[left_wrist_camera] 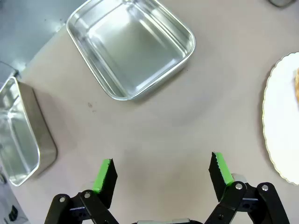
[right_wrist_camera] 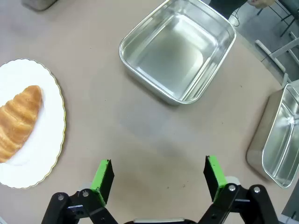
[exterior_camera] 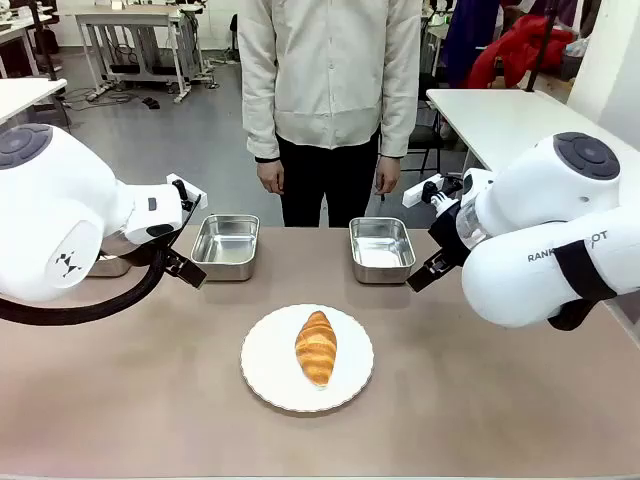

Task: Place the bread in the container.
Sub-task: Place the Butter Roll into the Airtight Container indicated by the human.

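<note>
Bread point(right_wrist_camera: 18, 122) well apart from right gripper point(right_wrist_camera: 156, 173)

golden croissant point(exterior_camera: 316, 346) lying on white plate point(exterior_camera: 262, 362), empty steel container point(exterior_camera: 381, 256) beyond

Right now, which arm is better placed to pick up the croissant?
Right, by a little. The right tool, open, faces most of the croissant on the plate; for the left tool, also open, the croissant sits at the view's very edge.
</note>
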Controlling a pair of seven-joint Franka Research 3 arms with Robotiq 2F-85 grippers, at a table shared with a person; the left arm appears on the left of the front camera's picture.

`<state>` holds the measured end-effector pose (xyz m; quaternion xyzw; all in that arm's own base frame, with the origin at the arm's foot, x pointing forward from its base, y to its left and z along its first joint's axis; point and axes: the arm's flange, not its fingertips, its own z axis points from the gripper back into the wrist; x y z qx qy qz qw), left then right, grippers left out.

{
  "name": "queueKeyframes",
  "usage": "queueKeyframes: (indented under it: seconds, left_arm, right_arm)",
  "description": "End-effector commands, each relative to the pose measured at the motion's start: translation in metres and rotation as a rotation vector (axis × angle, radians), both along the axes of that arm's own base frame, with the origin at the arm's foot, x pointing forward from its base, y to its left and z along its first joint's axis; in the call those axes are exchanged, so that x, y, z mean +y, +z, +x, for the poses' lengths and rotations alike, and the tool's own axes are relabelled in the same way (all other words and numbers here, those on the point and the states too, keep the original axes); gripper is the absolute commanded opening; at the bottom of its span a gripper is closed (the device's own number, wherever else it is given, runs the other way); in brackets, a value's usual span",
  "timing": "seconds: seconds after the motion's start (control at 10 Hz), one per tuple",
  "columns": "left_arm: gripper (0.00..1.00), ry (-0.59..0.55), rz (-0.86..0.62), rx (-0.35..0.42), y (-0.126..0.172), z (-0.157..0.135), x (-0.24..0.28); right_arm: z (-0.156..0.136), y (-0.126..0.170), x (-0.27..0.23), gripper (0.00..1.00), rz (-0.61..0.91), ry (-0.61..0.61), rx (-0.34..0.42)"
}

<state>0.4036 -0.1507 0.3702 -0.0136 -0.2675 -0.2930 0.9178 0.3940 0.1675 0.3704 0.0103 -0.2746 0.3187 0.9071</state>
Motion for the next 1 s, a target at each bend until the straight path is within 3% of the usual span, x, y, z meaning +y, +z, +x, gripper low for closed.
queueKeyframes:
  seconds: [0.0, 0.8, 0.9]
  left_arm:
    - [1.00, 0.000, 0.000, 0.000, 0.000, 0.000, 0.000]
    - [1.00, 0.000, 0.000, 0.000, 0.000, 0.000, 0.000]
    - [1.00, 0.000, 0.000, 0.000, 0.000, 0.000, 0.000]
  right_arm:
    - [0.000, 0.000, 0.000, 1.00, 0.000, 0.000, 0.000]
    - [0.000, 0.000, 0.000, 1.00, -0.001, 0.001, 0.000]
    - [0.006, 0.023, -0.004, 1.00, 0.033, 0.008, -0.017]
